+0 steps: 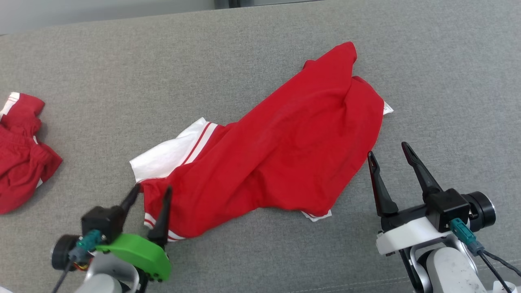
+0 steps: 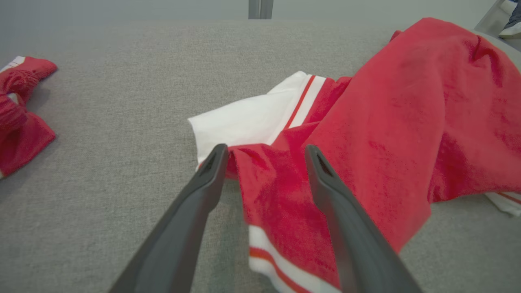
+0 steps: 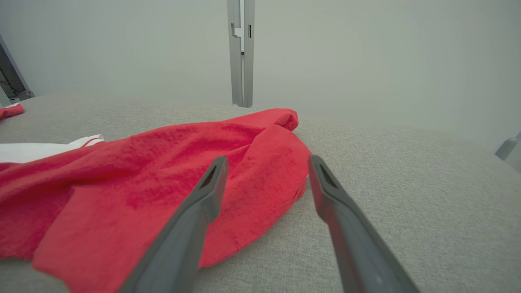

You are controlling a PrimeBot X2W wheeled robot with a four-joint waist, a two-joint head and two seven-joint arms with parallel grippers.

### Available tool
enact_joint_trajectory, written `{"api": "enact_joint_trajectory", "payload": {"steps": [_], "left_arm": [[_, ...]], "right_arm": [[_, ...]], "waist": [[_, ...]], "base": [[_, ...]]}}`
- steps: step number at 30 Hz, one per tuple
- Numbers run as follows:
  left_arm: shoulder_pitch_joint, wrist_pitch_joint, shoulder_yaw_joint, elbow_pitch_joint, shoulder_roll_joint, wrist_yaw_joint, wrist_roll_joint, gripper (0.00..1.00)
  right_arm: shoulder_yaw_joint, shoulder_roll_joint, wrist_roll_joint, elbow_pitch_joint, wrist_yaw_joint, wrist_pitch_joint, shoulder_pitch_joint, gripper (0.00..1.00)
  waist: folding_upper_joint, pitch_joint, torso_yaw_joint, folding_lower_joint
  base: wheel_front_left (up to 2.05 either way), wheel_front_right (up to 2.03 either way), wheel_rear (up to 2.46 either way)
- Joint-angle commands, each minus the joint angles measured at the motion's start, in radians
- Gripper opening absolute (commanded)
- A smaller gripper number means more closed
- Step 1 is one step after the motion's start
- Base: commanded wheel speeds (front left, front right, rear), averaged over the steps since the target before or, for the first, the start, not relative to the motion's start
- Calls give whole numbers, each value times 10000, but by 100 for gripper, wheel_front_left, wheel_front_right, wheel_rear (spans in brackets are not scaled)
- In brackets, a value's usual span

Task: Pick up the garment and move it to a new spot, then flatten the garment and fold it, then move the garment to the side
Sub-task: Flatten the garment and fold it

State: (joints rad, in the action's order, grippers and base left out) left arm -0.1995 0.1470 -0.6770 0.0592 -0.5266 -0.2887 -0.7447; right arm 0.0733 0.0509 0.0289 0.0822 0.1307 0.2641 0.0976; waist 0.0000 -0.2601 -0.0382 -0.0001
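The garment (image 1: 281, 150) is red with white panels and striped trim, lying crumpled across the middle of the grey surface; it also shows in the left wrist view (image 2: 382, 134) and the right wrist view (image 3: 163, 171). My left gripper (image 1: 152, 189) (image 2: 264, 152) stands open at its lower-left corner, fingers straddling the red hem without pinching it. To the right of the garment's right edge my right gripper (image 1: 386, 152) (image 3: 264, 160) is open, holding nothing.
A second red garment (image 1: 20, 150) (image 2: 20, 110) with white trim lies bunched at the far left. The grey fabric surface (image 1: 447, 81) extends bare around the main garment. A metal post (image 3: 241, 53) rises beyond the far edge.
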Motion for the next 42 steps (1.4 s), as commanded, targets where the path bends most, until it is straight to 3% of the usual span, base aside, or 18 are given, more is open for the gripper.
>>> {"api": "enact_joint_trajectory", "payload": {"steps": [1, 6, 11, 18, 19, 20, 21, 27, 33, 36, 42], "left_arm": [[-306, 72, 242, -74, -231, -216, 106, 100], [-902, -354, 667, 244, -445, -643, 37, 100], [-1357, -1137, 547, 1341, -433, -470, -225, 100], [-1670, -1023, 697, 2253, -121, 147, -676, 100], [-1716, -1008, 713, 2336, -96, 259, -732, 50], [-1750, -982, 731, 2390, -57, 374, -829, 19], [-1816, -954, 719, 2446, -32, 527, -873, 0], [-2485, -10, 566, 2433, -181, 866, -45, 0], [-3207, 864, 27, 1856, -415, 716, 1586, 0], [-2921, 998, -550, 1459, -207, 786, 2227, 0], [-1973, 340, -1606, 1641, 588, 1311, 1787, 0]], "right_arm": [[17, 44, 24, -20, 1, 5, 75, 100], [206, 42, 12, -51, 1, 5, 224, 100], [296, 38, -57, -40, 1, 5, 309, 100], [239, 23, -67, -48, 1, 5, 283, 100], [232, 21, -67, -51, 1, 5, 275, 100], [232, 19, -66, -51, 1, 5, 275, 100], [226, 17, -72, -43, 1, 5, 275, 100], [241, 8, -90, 12, 1, 5, 289, 100], [284, 4, -108, -2, 1, 5, 337, 100], [282, 0, -114, -16, 1, 5, 280, 100], [250, -1, -189, -19, 1, 5, 289, 100]], "waist": [[0, -17, 16, 1], [0, -163, -127, 1], [0, -313, -398, 1], [0, -443, -597, 1], [0, -459, -602, 1], [0, -469, -603, 1], [0, -475, -603, 1], [0, -416, -560, 1], [0, -388, -553, 1], [0, -405, -540, 1], [0, -569, -492, 1]], "base": [[0, 0, 0], [0, 0, 0], [0, 0, 0], [0, 0, 0], [0, 0, 0], [0, 0, 0], [0, 0, 0], [0, 0, 0], [0, 0, 0], [0, 0, 0], [0, 0, 0]]}}
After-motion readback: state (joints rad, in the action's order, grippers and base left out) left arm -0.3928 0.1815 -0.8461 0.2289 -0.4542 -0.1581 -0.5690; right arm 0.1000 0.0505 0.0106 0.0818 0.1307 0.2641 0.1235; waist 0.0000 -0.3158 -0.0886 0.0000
